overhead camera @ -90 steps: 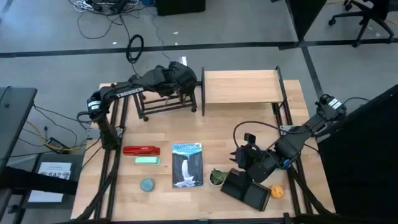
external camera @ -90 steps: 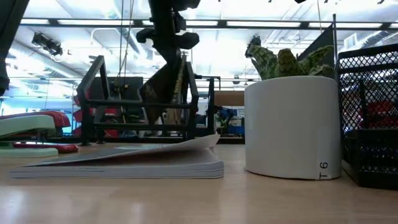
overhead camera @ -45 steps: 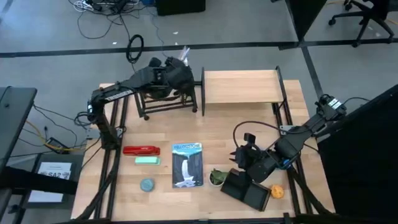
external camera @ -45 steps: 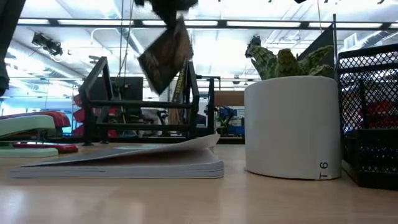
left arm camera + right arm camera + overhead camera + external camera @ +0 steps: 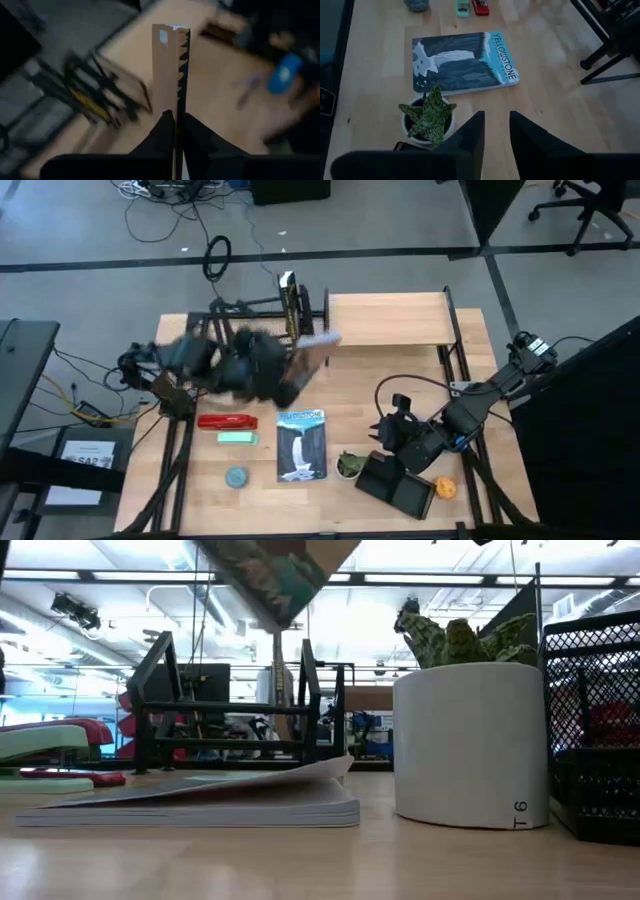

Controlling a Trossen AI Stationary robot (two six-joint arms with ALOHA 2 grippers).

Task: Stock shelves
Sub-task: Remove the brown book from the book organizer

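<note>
My left gripper (image 5: 176,119) is shut on a thin book (image 5: 171,70) with a tan back and a green patterned cover. It holds the book in the air near the black metal-tube rack (image 5: 262,315); in the low view the book (image 5: 280,575) hangs tilted above the rack (image 5: 230,705). A yellow-spined book (image 5: 289,302) stands upright in the rack. The wood-board shelf (image 5: 386,320) stands to the rack's right. My right gripper (image 5: 496,135) is open above the table, near a potted plant (image 5: 427,117) and a Yellowstone book (image 5: 462,60) lying flat. My left gripper pinches the thin book between its two fingers at one edge (image 5: 176,107), one finger on each cover. The book reaches straight out past the fingertips and shows edge-on. It is lifted clear of the rack and the table, tilted.
A red stapler (image 5: 228,421), a green block (image 5: 237,438) and a blue round thing (image 5: 236,477) lie at the near left. A black mesh organizer (image 5: 395,486) and an orange thing (image 5: 445,488) sit at the near right, beside the plant (image 5: 348,465).
My left gripper has risen out of the black rack with the thin book, then swung fast toward the table's near edge. The book is lifted clear of the rack and has tipped from upright to slanting. The yellow-spined book stays standing in the rack.
</note>
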